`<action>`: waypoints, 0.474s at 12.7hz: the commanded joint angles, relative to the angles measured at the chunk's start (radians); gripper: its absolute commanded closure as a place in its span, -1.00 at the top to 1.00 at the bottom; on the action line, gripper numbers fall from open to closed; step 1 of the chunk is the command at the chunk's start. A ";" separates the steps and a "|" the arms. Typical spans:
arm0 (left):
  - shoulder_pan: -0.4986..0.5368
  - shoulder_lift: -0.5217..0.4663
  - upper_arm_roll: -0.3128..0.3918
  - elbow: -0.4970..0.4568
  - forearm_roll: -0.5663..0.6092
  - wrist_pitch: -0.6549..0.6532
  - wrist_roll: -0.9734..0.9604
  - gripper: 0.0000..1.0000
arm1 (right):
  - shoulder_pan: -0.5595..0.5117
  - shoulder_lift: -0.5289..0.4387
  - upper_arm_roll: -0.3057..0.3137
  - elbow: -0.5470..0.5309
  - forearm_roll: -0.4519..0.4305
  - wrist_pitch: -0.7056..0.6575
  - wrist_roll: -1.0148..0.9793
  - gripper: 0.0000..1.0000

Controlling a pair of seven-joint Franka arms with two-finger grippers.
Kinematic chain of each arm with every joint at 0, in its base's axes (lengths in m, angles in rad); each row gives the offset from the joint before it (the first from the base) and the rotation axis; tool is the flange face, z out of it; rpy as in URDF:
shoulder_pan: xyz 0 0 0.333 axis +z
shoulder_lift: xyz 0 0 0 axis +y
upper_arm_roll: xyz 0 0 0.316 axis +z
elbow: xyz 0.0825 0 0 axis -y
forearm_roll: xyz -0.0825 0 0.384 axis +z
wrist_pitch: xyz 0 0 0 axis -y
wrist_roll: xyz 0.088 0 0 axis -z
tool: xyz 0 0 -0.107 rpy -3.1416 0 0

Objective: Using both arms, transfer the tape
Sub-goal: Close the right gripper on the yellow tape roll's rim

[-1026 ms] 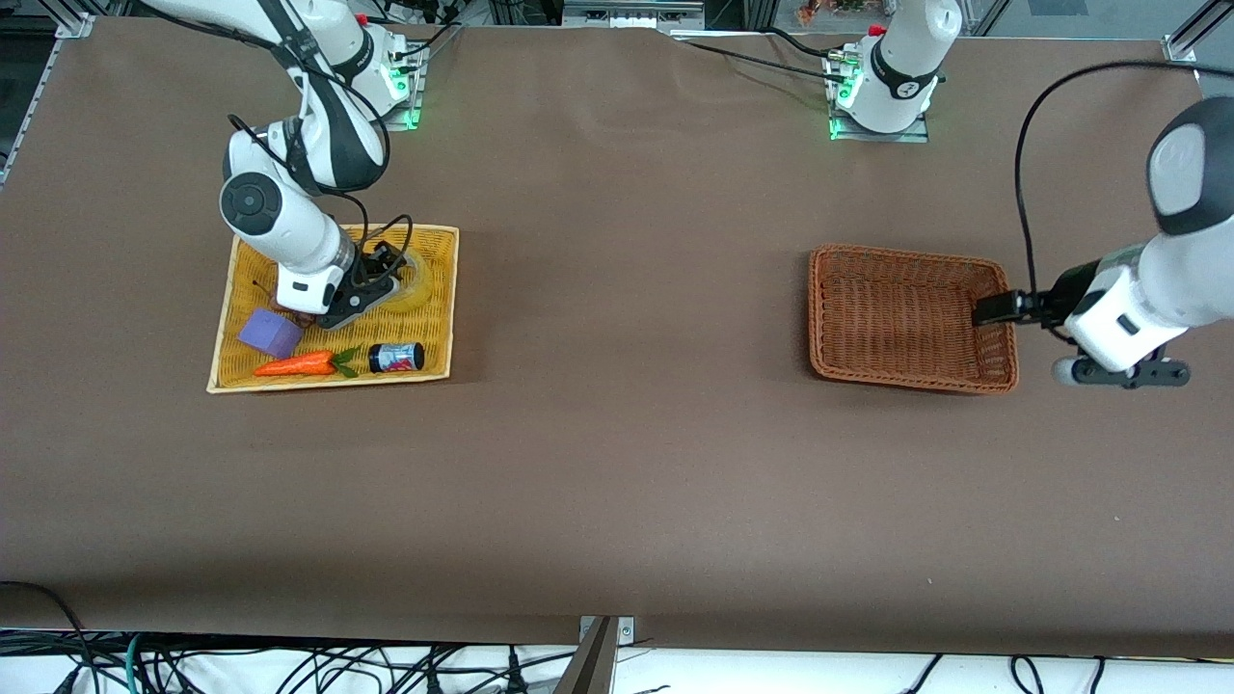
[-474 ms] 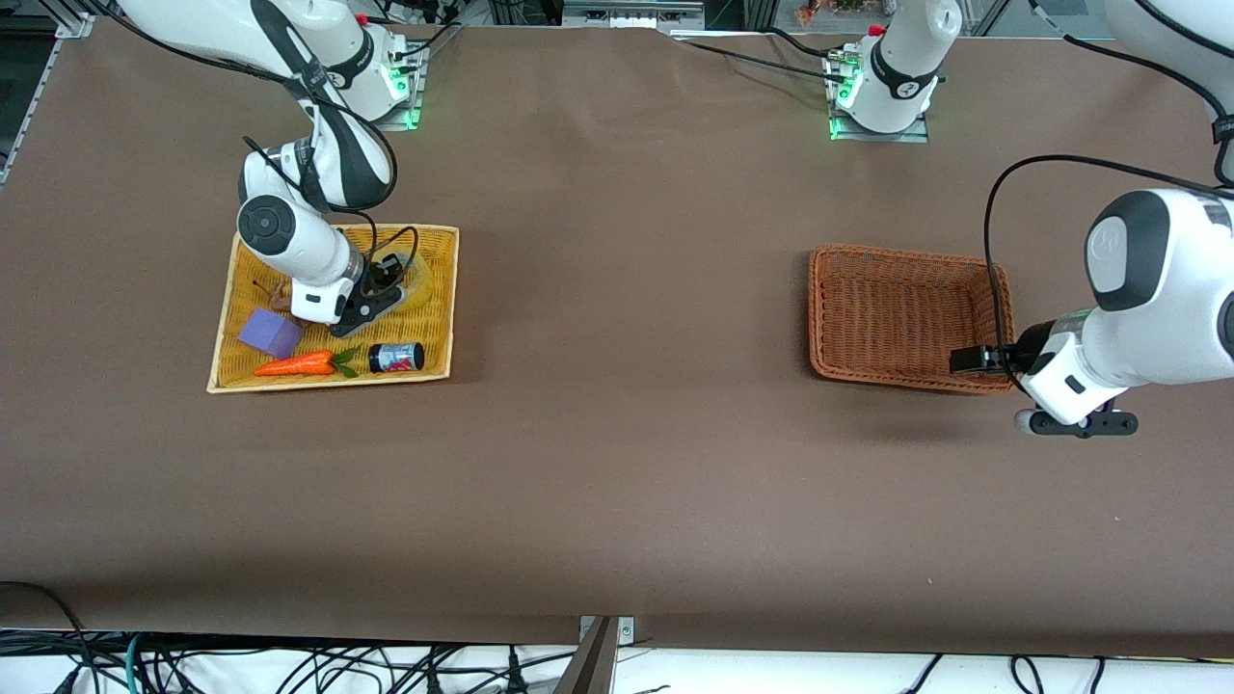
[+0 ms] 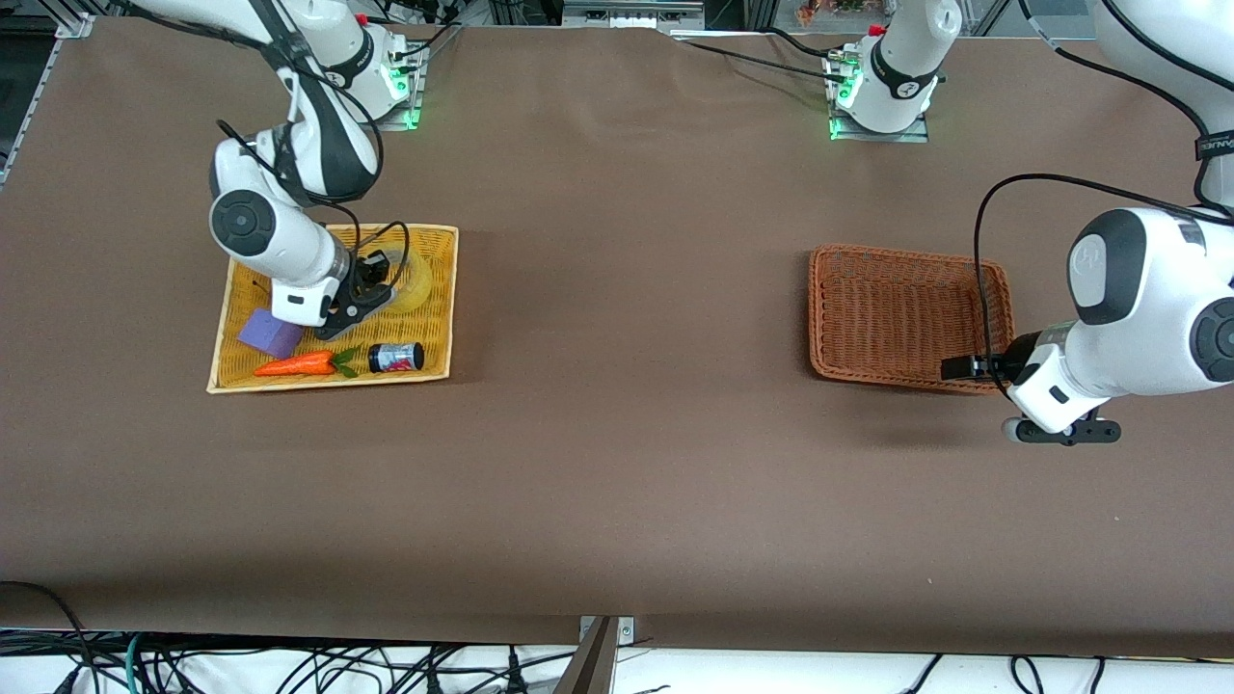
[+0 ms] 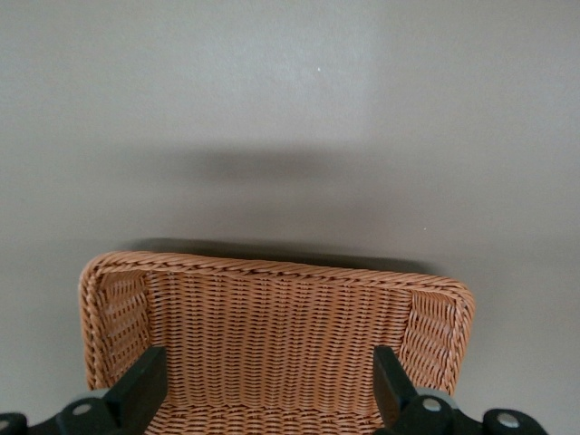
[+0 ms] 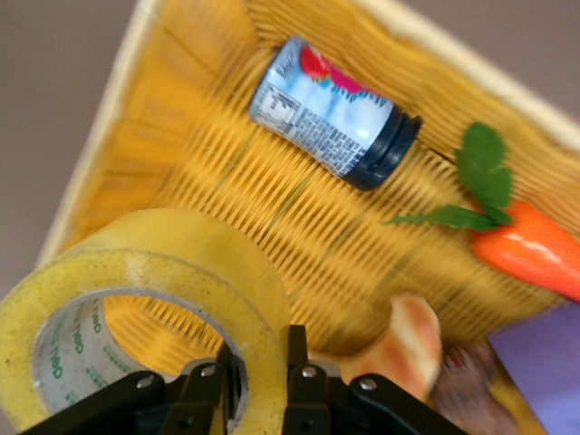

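Right wrist view shows you the right gripper (image 5: 258, 376) pinching the tape (image 5: 136, 299) wall, maybe just lifted over the yellow tray (image 3: 439, 299), while the left gripper (image 4: 267, 385) waits spread wide over the brown basket (image 3: 839, 361) at 3 o'clock, handover undone.

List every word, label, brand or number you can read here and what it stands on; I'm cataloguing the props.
"DELI", printed repeatedly on the grey inner core of the tape, which the right gripper clamps by its wall.
Small bottle in the yellow tray: a fine-print panel, too blurred to read.
Left arm's band: white lettering, too small to read.
Brown basket: no text.
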State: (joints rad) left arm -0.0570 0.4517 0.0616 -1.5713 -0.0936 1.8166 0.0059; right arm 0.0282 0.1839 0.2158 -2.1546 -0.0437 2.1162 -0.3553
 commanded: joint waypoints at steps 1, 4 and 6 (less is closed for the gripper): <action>-0.007 -0.030 -0.020 -0.094 0.006 0.076 -0.039 1.00 | 0.024 0.021 0.049 0.223 0.010 -0.249 0.080 -1.00; -0.007 -0.059 -0.097 -0.185 0.018 0.156 -0.150 1.00 | 0.162 0.101 0.053 0.262 0.129 -0.178 0.412 -1.00; -0.006 -0.062 -0.127 -0.199 0.021 0.167 -0.204 1.00 | 0.266 0.196 0.054 0.312 0.165 -0.045 0.635 -1.00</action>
State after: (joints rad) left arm -0.0654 0.4383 -0.0410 -1.7123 -0.0936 1.9596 -0.1458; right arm 0.2200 0.2699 0.2723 -1.9278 0.0920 2.0010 0.1132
